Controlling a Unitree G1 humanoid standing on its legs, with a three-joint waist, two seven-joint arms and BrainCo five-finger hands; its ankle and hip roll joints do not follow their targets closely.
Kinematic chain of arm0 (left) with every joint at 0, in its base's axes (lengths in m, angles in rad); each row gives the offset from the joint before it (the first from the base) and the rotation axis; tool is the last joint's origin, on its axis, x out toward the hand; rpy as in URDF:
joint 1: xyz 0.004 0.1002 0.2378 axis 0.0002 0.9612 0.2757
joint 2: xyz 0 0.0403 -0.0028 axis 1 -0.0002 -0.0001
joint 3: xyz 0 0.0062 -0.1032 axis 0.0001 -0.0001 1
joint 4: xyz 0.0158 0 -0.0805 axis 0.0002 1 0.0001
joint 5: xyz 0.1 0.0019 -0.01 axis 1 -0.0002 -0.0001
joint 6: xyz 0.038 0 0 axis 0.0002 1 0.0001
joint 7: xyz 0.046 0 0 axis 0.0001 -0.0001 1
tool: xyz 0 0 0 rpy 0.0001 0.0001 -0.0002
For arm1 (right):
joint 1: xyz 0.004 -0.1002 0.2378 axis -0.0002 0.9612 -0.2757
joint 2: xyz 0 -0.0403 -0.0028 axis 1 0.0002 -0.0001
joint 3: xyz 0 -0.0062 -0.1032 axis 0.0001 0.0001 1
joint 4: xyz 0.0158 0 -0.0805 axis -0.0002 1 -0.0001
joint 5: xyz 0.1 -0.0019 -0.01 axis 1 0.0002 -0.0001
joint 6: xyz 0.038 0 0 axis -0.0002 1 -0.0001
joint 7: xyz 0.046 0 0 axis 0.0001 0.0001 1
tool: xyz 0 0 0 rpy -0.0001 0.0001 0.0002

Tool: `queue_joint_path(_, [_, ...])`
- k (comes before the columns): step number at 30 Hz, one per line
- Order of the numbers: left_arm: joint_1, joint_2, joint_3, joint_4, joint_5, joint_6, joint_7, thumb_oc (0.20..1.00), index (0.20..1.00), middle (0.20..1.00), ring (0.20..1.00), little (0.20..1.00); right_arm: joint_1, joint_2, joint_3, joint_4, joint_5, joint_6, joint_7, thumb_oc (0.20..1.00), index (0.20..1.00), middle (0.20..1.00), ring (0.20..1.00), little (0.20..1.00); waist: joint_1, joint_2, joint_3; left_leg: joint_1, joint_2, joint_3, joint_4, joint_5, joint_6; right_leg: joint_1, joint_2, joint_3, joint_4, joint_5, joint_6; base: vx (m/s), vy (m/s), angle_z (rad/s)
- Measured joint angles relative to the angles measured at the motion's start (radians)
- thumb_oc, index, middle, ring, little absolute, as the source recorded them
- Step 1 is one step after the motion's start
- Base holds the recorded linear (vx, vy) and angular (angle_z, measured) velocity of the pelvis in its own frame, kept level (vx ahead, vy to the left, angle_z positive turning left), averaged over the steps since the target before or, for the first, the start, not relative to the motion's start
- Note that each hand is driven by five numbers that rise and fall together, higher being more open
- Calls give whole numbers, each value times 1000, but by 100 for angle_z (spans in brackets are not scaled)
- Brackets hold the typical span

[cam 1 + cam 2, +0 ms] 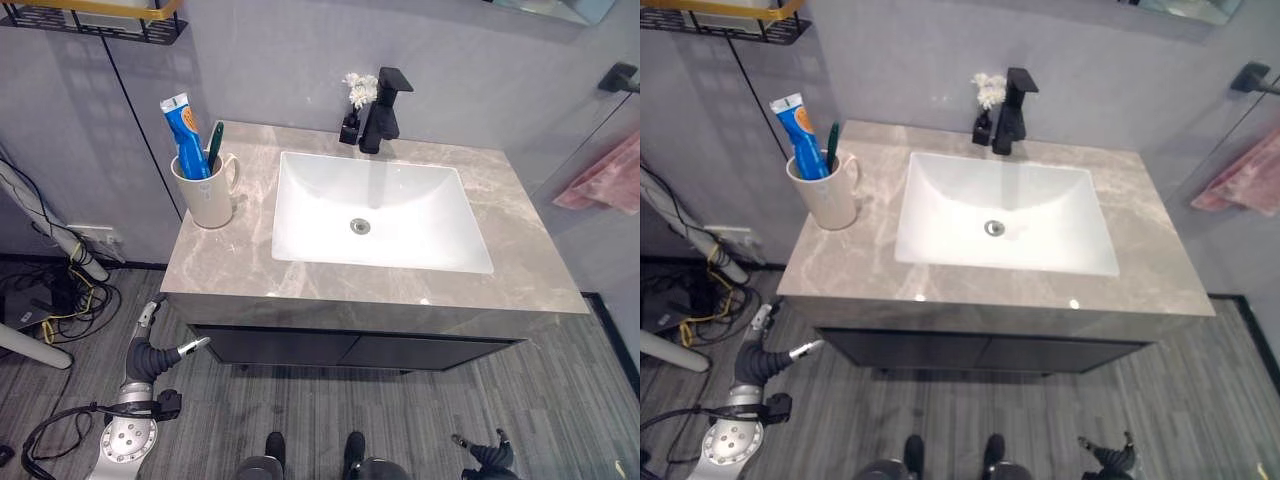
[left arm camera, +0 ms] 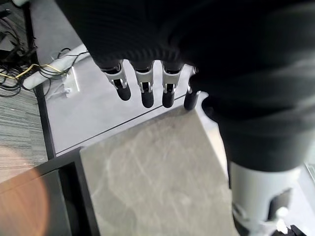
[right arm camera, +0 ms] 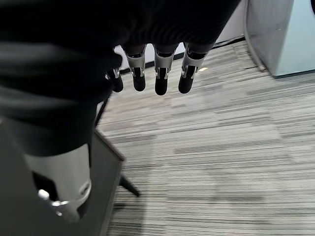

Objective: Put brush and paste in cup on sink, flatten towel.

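Down at about seven o'clock from my head camera, the left robot hand (image 1: 150, 345) hung low over the grey striped floor (image 1: 300, 410), below the front edge of the tabletop (image 1: 230, 270). In its wrist view its silver, dark-tipped fingers (image 2: 142, 88) hung straight and relaxed, holding nothing. The right robot hand (image 1: 485, 452) showed at five o'clock, just above the floor, and its fingers (image 3: 160, 73) likewise hung loose and straight with nothing between them.

Ahead, the tabletop was a grey slab with pale marble veining, smooth and slightly glossy, set on a dark cabinet (image 1: 350, 350). A white rectangular sink (image 1: 375, 210) with rounded corners and a round metal drain was sunk into it. At twelve o'clock behind the sink stood a matte black, square-edged faucet (image 1: 385, 110), with a small sprig of white flowers (image 1: 358, 92) just beside it.

At ten o'clock, near the tabletop's left edge, stood a cream ceramic cup (image 1: 205, 190) with a handle. A blue toothpaste tube (image 1: 185, 135) stood upright in it, its crimped end up; it bore print I could not make out. A dark green toothbrush (image 1: 215, 145) leaned in the cup beside the paste.

At two o'clock, well apart from the tabletop, a pink towel (image 1: 605, 180) of soft, nubby cloth hung on the wall below a black bar (image 1: 620, 75).
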Motion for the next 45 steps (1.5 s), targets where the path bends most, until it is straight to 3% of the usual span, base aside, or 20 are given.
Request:
queue_joint_path(7, [-6,-17,-5,44,-1,7,-1,1000,1000,1000,1000,1000,-14,24,15,110,29,10,94,1000,1000,1000,1000,1000,3,36,-14,20,20,-17,4,4,-21,88,36,11,-125,47,-26,108,-51,5])
queue_joint_path(11, [-12,-20,-29,72,-13,18,-27,1000,1000,1000,1000,1000,-26,46,66,181,51,36,173,1000,1000,1000,1000,1000,4,54,-59,19,26,-46,4,0,-32,127,44,-15,-183,58,-28,89,-91,18])
queue_joint_path(16, [-50,-8,-95,69,-17,18,-104,1000,1000,1000,1000,1000,-54,47,166,199,16,61,237,1000,1000,1000,1000,1000,16,78,-60,-6,27,-99,37,1,-42,143,45,-65,-187,47,-34,27,-80,32])
queue_joint_path(18, [-86,-10,-184,66,-22,17,-133,1000,1000,1000,1000,1000,-108,40,211,173,-45,61,248,1000,1000,1000,1000,1000,22,105,-36,-62,35,-107,136,-39,-99,113,49,-60,-154,35,-54,-3,-28,3])
queue_joint_path(21, [-135,-11,-196,64,-24,16,-134,1000,1000,1000,1000,1000,-113,25,206,172,-61,61,249,1000,1000,1000,1000,1000,24,121,-16,-103,53,-116,182,-41,-103,108,50,-66,-141,31,-61,18,104,14])
queue_joint_path(22, [-178,-11,-196,67,-37,13,-133,1000,1000,1000,1000,1000,-113,13,199,173,-61,68,246,1000,1000,1000,1000,1000,20,116,4,-133,60,-95,198,-39,-109,97,36,-82,-145,32,-92,102,160,29])
queue_joint_path(25, [-210,-10,-190,93,-37,10,-126,1000,1000,1000,1000,1000,-121,23,200,172,-61,78,240,1000,1000,1000,1000,1000,19,72,27,-157,91,-133,211,-43,-107,83,-2,-63,-142,30,-103,90,134,0])
queue_joint_path(27, [-213,-20,-192,102,-37,10,-113,1000,1000,1000,1000,1000,-113,22,199,167,-61,76,230,1000,1000,1000,1000,1000,-6,54,34,-152,160,-140,214,-35,-122,86,-23,-59,-145,29,-95,92,147,-8])
queue_joint_path(29, [-209,-29,-189,98,-37,4,-112,1000,1000,1000,1000,1000,-106,9,196,184,-60,79,229,1000,1000,1000,1000,1000,-6,84,18,-110,181,-189,171,-29,-130,88,-16,-49,-144,36,-74,123,188,-23])
queue_joint_path(30, [-202,-49,-190,83,-42,5,-112,1000,1000,1000,1000,1000,-79,-12,189,196,-61,80,229,1000,1000,1000,1000,1000,-10,133,-14,-50,184,-181,101,-30,-136,96,-1,-37,-150,45,-38,161,266,-23])
queue_joint_path(31, [-202,-49,-190,83,-43,5,-114,1000,1000,1000,1000,1000,-75,-1,185,210,-62,88,232,1000,1000,1000,1000,1000,-6,121,-18,-29,164,-177,71,-15,-146,112,-17,-24,-160,57,-22,114,184,-9])
queue_joint_path(34, [-169,-2,-185,48,-44,6,-126,1000,1000,1000,1000,1000,-67,32,182,225,-69,107,231,1000,1000,1000,1000,1000,-3,74,-60,23,87,-151,2,0,-106,128,-85,22,-187,73,-9,81,146,-10])
queue_joint_path(37, [-132,31,-144,33,-53,8,-131,1000,1000,1000,1000,1000,-71,56,184,203,-68,107,233,1000,1000,1000,1000,1000,5,48,-93,44,63,-112,2,-12,-86,127,-106,51,-186,87,3,45,77,-30])
queue_joint_path(40, [-125,28,-125,33,-84,11,-132,1000,1000,1000,1000,1000,-80,83,187,169,-70,103,247,1000,1000,1000,1000,1000,2,51,-107,56,60,-103,2,-17,-84,130,-107,49,-184,86,9,33,61,-14])
queue_joint_path(43, [-125,28,-115,25,-120,12,-141,1000,1000,1000,1000,1000,-94,78,188,173,-71,106,254,1000,1000,1000,1000,1000,2,58,-122,57,60,-99,2,-18,-84,130,-104,53,-187,89,39,42,42,-5])
queue_joint_path(45, [-126,25,-111,18,-134,12,-160,1000,1000,1000,1000,1000,-90,64,190,178,-84,112,256,1000,1000,1000,1000,1000,-1,83,-143,58,75,-99,2,-17,-95,130,-90,54,-189,87,43,42,13,-2])
